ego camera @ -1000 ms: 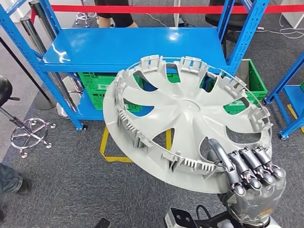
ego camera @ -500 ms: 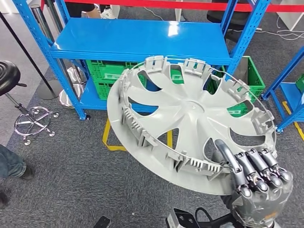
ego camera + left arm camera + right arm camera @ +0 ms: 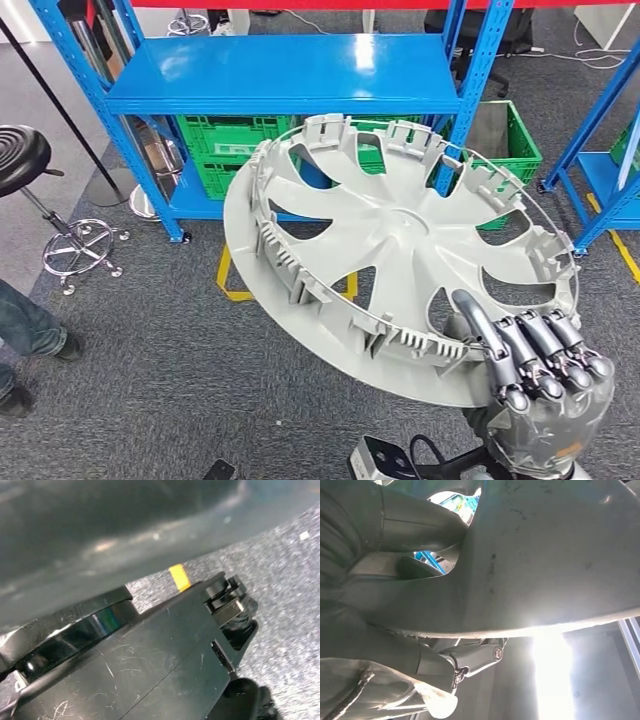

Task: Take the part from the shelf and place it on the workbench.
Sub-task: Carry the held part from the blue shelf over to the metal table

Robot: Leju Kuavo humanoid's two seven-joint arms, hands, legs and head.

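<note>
The right hand (image 3: 547, 385) is clamped on the near rim of the large grey plastic wheel cover with curved spokes (image 3: 392, 250): fingers (image 3: 555, 355) curl over the ribbed inner edge, and the right wrist view shows the thumb (image 3: 422, 527) pressed against the cover's smooth face (image 3: 554, 555). The cover is clear of the blue steel shelf unit (image 3: 287, 75) and extends away from the hand, tilted, carried over grey carpet (image 3: 151, 380). Whether the left hand is closed or spread cannot be told; its wrist view gives no clear sight of fingers.

Beyond the cover, well apart from the hand, green slotted plastic crates (image 3: 226, 145) sit under the shelf. A black swivel stool (image 3: 26, 160) and a person's legs (image 3: 30, 330) lie far to the hand's left.

Assessment: transport step in hand; no workbench is visible. The hold is at one edge of a wide, light disc, so leverage is high. Recommend steady wrist attitude, slow turns, keeping the far rim away from the shelf uprights (image 3: 472, 70), and lowering flat before release.
</note>
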